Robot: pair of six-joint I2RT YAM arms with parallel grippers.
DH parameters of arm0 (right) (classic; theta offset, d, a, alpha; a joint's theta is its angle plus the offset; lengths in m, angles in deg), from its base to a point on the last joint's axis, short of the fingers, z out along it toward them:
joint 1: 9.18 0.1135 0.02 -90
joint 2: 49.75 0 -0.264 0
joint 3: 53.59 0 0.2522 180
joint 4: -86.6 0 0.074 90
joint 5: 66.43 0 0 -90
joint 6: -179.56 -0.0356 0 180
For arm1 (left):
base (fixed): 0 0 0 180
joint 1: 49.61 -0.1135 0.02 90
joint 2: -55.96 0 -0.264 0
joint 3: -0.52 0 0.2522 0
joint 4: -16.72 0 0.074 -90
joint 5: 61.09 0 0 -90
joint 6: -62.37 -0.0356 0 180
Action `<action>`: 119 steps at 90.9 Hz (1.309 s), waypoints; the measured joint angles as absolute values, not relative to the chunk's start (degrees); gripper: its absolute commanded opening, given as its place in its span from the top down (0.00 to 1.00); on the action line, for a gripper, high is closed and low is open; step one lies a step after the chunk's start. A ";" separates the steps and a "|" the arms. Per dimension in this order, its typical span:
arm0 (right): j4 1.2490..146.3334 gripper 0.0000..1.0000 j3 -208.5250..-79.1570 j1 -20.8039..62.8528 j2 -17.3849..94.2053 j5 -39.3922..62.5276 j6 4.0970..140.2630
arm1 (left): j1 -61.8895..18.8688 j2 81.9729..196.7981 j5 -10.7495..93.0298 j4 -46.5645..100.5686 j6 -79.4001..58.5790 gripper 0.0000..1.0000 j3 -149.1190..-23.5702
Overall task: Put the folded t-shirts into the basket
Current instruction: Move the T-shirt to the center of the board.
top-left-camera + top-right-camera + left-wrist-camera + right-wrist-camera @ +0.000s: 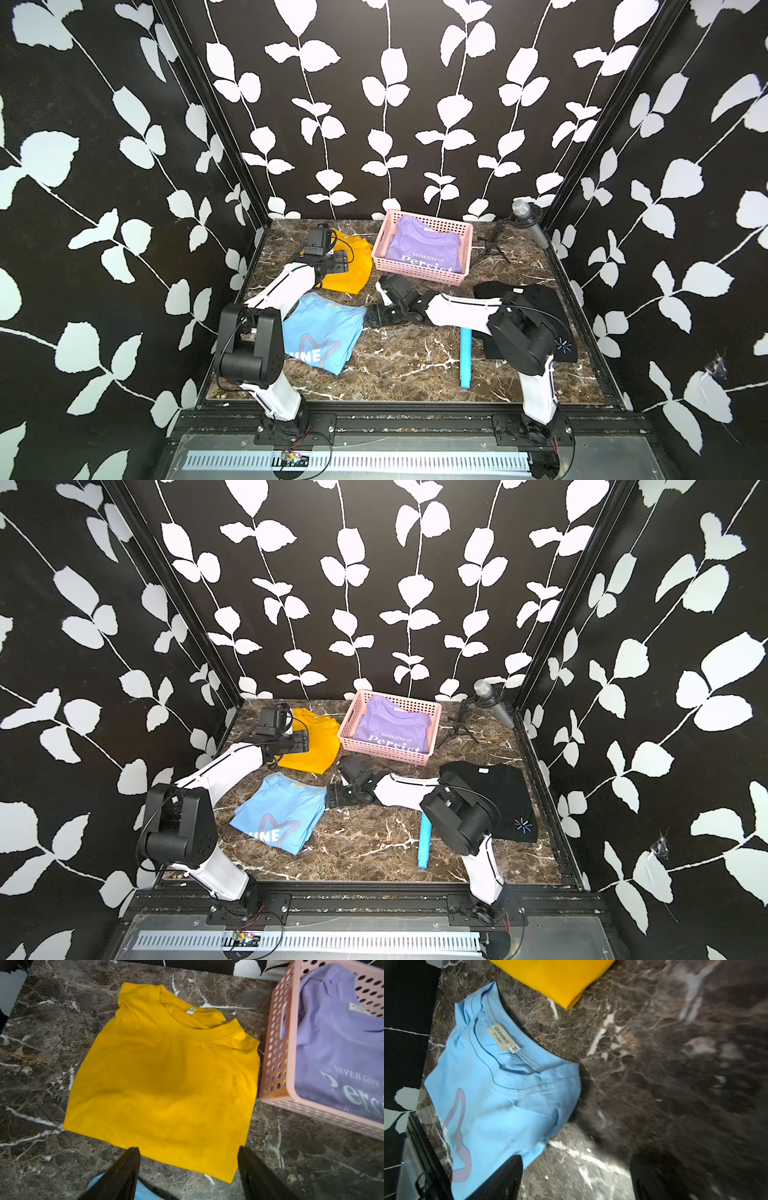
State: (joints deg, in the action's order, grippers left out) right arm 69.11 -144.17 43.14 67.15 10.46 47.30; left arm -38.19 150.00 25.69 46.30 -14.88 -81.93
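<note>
My left gripper (188, 1148), jaws spread wide and holding nothing, hovers at the yellow tee's (166, 1084) near hem. The tee lies flat beside the basket (276, 1043) (lilac tee (332, 1043) inside). My right gripper (575, 1158), likewise spread and empty, sits by the blue tee (500, 1095). Light, limp cloth: I'd pinch a folded edge through all layers.

Lilac "Persist" tee (424, 245) folded in the pink lattice basket (419, 272)!
Mustard tee (353, 266) just beside; light-blue tee (320, 336) and black tee (503, 791) farther off.
</note>
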 measured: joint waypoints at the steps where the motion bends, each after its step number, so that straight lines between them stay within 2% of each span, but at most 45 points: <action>1: 69.35 0.17 -144.43 43.25 67.50 10.44 47.00 | -38.19 149.93 25.58 46.28 -14.81 0.23 -81.93; 12: 71.36 0.20 -146.83 44.03 70.05 10.05 42.95 | -38.21 148.99 25.38 45.62 -14.57 0.23 -81.93; 32: 72.85 0.35 -150.42 45.02 73.66 9.72 38.67 | -38.47 148.49 25.40 45.12 -14.51 0.23 -81.93; 37: 72.83 0.41 -150.90 45.54 74.05 9.92 38.08 | -38.50 148.47 25.40 45.10 -14.51 0.23 -81.93; 52: 73.24 0.71 -151.29 46.98 75.21 10.57 36.24 | -38.52 148.07 25.47 45.10 -14.48 0.23 -81.73; 66: 74.99 0.90 -148.17 46.28 74.27 10.64 36.42 | -38.52 146.94 26.91 44.72 -13.85 0.23 -80.96; 72: 75.56 0.94 -144.60 45.02 71.85 10.55 37.05 | -38.52 146.15 28.66 44.07 -12.98 0.24 -80.00; 81: 74.14 0.94 -137.13 40.99 65.27 9.55 39.48 | -38.50 145.10 32.31 42.28 -10.88 0.24 -77.82; 92: 67.82 0.88 -131.42 33.76 57.16 8.34 45.69 | -37.69 144.05 35.63 40.44 -8.54 0.23 -73.97; 105: 58.51 0.74 -129.87 25.13 51.37 8.15 54.89 | -33.10 143.83 35.79 40.18 -8.06 0.23 -69.88; 111: 55.02 0.64 -130.07 21.98 50.73 8.41 58.47 | -30.12 143.83 35.92 40.18 -8.06 0.24 -67.85; 119: 51.48 0.56 -130.48 19.27 50.73 9.28 62.10 | -26.78 143.92 36.64 39.96 -7.82 0.26 -65.05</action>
